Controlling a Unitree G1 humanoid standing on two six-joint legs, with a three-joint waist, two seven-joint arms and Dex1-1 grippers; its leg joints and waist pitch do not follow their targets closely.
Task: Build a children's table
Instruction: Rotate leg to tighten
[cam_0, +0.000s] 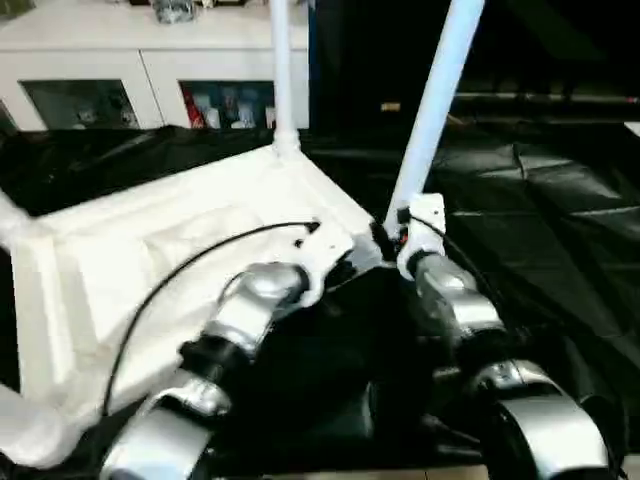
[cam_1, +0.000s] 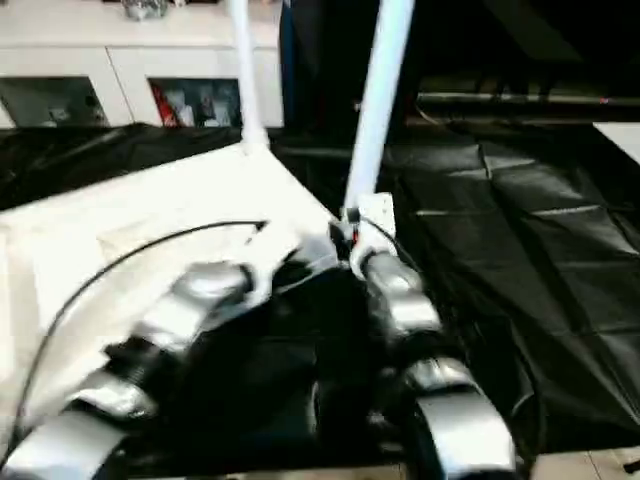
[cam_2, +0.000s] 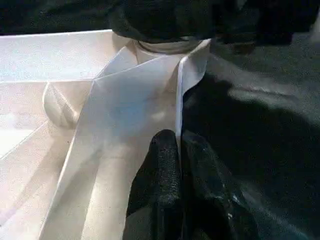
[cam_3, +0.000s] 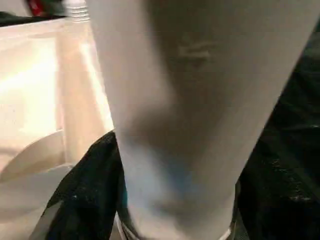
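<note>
My right gripper (cam_0: 400, 232) is clamped around the base of the long white tapered tube leg (cam_0: 436, 105), which rises steeply from the near corner of the white ribbed plastic tabletop (cam_0: 150, 260). My left gripper (cam_2: 179, 150), fingers together, pinches this corner's wall just beside.

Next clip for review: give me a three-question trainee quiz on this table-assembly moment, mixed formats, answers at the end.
1. True or false: the tabletop lies with its ribbed underside facing up.
2. Multiple choice: what is the right gripper closed around? A) the black sheet, B) the base of the near leg, C) a cabinet door.
3. Short answer: what does the left gripper pinch, as seen in the left wrist view?

Key
1. True.
2. B. In the right wrist view the leg sits between the fingers.
3. The tabletop's thin rim wall, near the corner socket.
</note>
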